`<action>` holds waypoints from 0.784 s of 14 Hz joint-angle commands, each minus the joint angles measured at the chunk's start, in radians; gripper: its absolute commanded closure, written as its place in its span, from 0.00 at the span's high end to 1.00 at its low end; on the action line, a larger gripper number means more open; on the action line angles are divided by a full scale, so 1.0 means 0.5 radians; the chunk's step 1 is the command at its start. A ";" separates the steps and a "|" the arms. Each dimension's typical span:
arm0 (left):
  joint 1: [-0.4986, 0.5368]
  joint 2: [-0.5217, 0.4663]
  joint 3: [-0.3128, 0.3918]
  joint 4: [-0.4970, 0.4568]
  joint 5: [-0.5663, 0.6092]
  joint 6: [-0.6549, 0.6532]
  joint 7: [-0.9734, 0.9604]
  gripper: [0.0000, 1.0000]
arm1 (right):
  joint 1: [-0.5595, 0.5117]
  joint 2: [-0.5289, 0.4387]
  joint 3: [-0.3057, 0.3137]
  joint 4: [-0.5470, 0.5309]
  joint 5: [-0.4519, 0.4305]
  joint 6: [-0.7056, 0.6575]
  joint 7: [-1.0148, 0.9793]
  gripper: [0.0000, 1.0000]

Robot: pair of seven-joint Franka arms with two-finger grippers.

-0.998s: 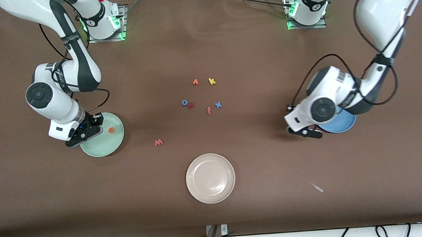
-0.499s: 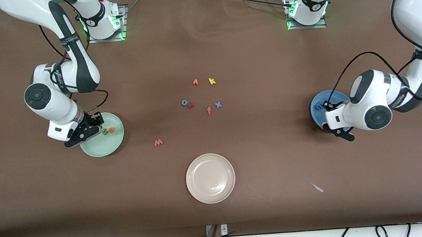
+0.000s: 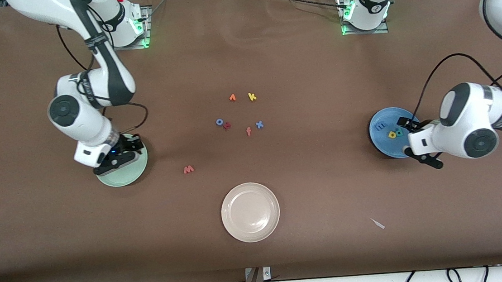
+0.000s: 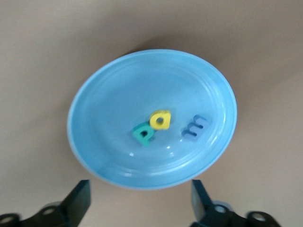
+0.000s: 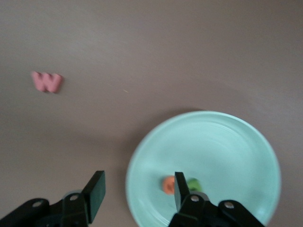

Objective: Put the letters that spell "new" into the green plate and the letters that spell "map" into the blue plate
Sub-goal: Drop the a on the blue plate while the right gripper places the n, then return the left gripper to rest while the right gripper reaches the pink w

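Glossy round plates, small foam letters
Left claw (image 4: pixel 140 201) spread over blue plate (image 4: pixel 94 156); right claw (image 5: pixel 138 189) spread over ridged green plate (image 5: pixel 236 151), whose letters only the right wrist view shows

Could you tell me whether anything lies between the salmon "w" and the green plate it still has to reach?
Nothing visible does: bare table separates the w from the green plate. The right gripper, open, hovers over that plate.
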 commanded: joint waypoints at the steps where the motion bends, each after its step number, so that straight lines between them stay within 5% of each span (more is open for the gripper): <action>1: -0.003 -0.030 -0.009 0.140 -0.064 -0.165 0.040 1.00 | -0.002 0.272 0.124 0.315 0.055 0.011 0.159 0.74; 5: -0.006 -0.033 -0.031 0.256 -0.077 -0.294 -0.110 1.00 | 0.010 0.506 0.213 0.646 0.049 0.012 0.159 0.94; 8: -0.040 -0.200 0.000 0.238 -0.147 -0.292 -0.160 1.00 | 0.016 0.656 0.259 0.782 0.055 0.042 0.177 0.94; 11: -0.162 -0.376 0.183 0.207 -0.327 -0.270 -0.215 1.00 | 0.038 0.681 0.262 0.776 0.055 0.116 0.208 0.95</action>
